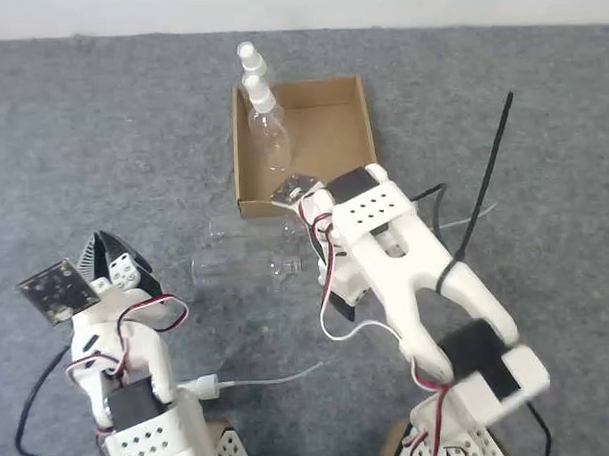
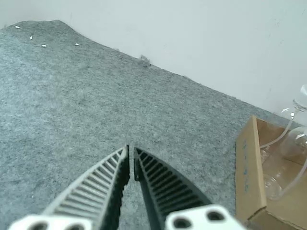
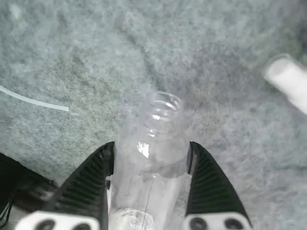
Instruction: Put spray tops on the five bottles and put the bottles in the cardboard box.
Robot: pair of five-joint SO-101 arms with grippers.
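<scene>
Two clear bottles (image 1: 236,262) without tops lie on the grey carpet in front of the cardboard box (image 1: 331,137). My right gripper (image 1: 310,250) is at their neck end. In the right wrist view this gripper (image 3: 151,143) is shut on a clear open-necked bottle (image 3: 160,115), one finger on each side of its body. A bottle with a spray top (image 1: 268,129) lies in the box's left side, and another topped bottle (image 1: 251,60) is at its far left corner. My left gripper (image 2: 131,149) is shut on nothing, raised at the near left (image 1: 100,245).
A loose spray top (image 1: 205,385) with a long thin tube lies on the carpet by the left arm's base. Another white piece (image 3: 288,79) lies near the held bottle. The box's side wall (image 2: 249,177) and its bottles (image 2: 288,163) stand beyond the left gripper.
</scene>
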